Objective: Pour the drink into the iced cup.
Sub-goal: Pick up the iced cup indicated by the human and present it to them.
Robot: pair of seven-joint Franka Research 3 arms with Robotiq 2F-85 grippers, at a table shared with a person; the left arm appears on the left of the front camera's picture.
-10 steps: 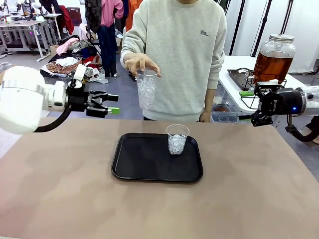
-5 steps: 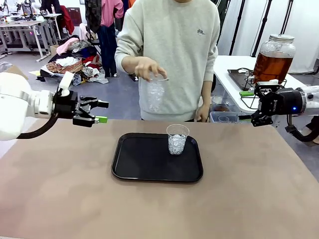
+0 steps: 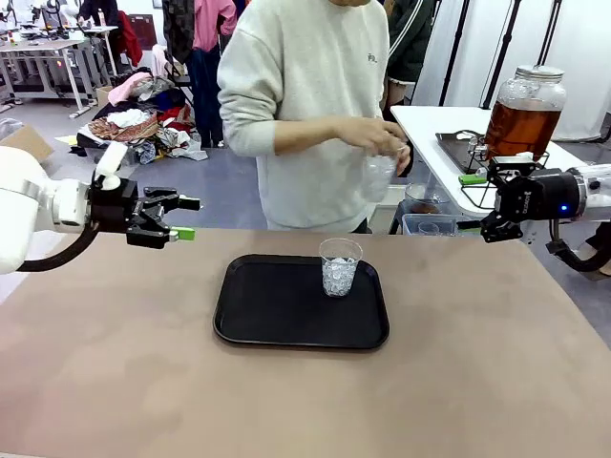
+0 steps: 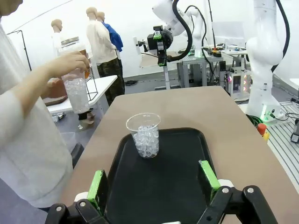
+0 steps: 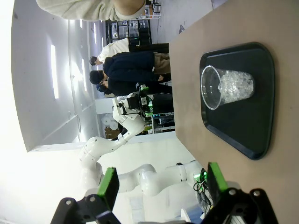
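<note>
Iced cup (image 3: 340, 267) at tray's (image 3: 229, 326) far right corner awaits drink (image 3: 518, 132). Hand (image 3: 377, 134) holds second cup (image 3: 379, 177) near jar (image 3: 537, 88), likely for filling. Left gripper (image 4: 153, 179), right gripper (image 5: 162, 182): fingers apart, empty.

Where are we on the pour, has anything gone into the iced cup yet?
Done: the iced cup stands on the black tray, holding only ice. In hand: nothing; the left gripper and right gripper are open and empty, while the person's hand holds a second ice-filled cup by the side table. Left: the whole pour, with the drink in its lidded jar there.
</note>
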